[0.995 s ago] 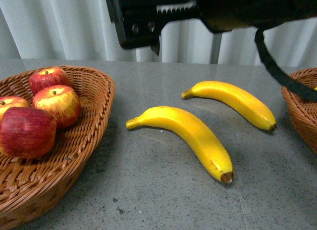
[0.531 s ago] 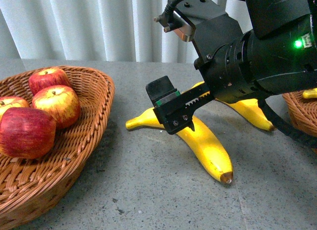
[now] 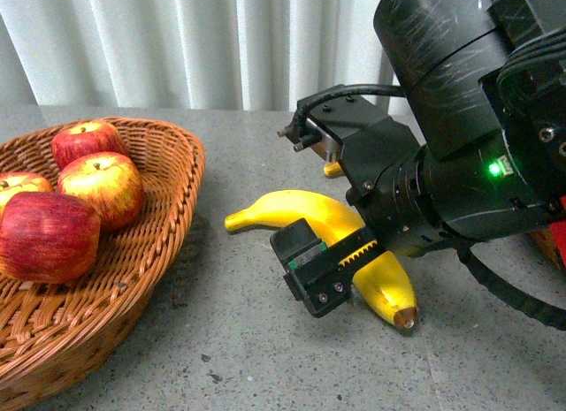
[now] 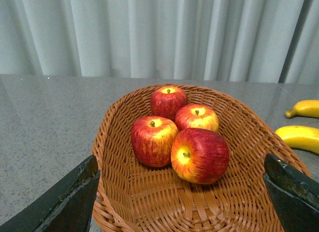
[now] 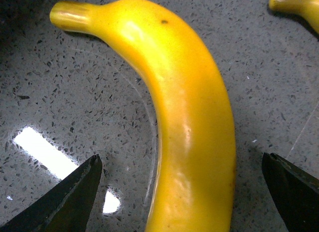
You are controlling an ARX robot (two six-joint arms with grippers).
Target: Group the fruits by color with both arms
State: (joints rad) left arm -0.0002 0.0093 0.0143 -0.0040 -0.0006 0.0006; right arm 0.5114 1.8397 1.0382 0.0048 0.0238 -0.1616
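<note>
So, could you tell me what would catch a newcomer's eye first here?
The bulky black right arm fills the right of the front view, its open gripper straddling the near long yellow banana on the grey speckled table. At left, a woven wicker basket holds four glossy red apples.

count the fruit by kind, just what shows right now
apples: 4, all in the basket
bananas: 2, both on the table
total: 6
</note>
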